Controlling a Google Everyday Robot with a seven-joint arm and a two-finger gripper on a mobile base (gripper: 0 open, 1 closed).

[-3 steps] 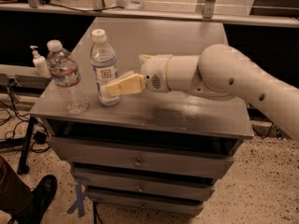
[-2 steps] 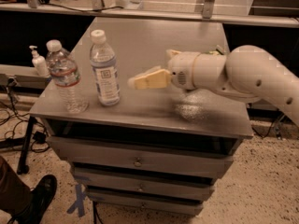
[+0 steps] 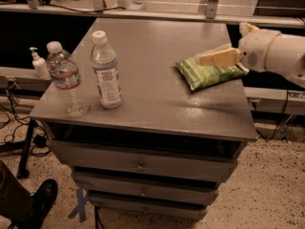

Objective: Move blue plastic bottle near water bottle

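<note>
The blue plastic bottle (image 3: 106, 70), slim with a white cap and a tall white label, stands upright on the left part of the grey cabinet top (image 3: 157, 104). The water bottle (image 3: 66, 82), wider and ribbed with a red label band, stands upright just to its left, a small gap between them. My gripper (image 3: 209, 57) is at the right side of the top, far from both bottles. It hovers over a green bag, open and empty, its tan fingers (image 3: 220, 58) pointing left.
A green snack bag (image 3: 209, 74) lies flat on the right side of the top, under the gripper. A small white pump bottle (image 3: 38, 65) stands behind the cabinet's left edge. Drawers are below; a person's shoe (image 3: 40, 199) is at the lower left floor.
My gripper has drawn back to the right, away from the blue plastic bottle, which stays standing beside the water bottle. The green bag is now uncovered.
</note>
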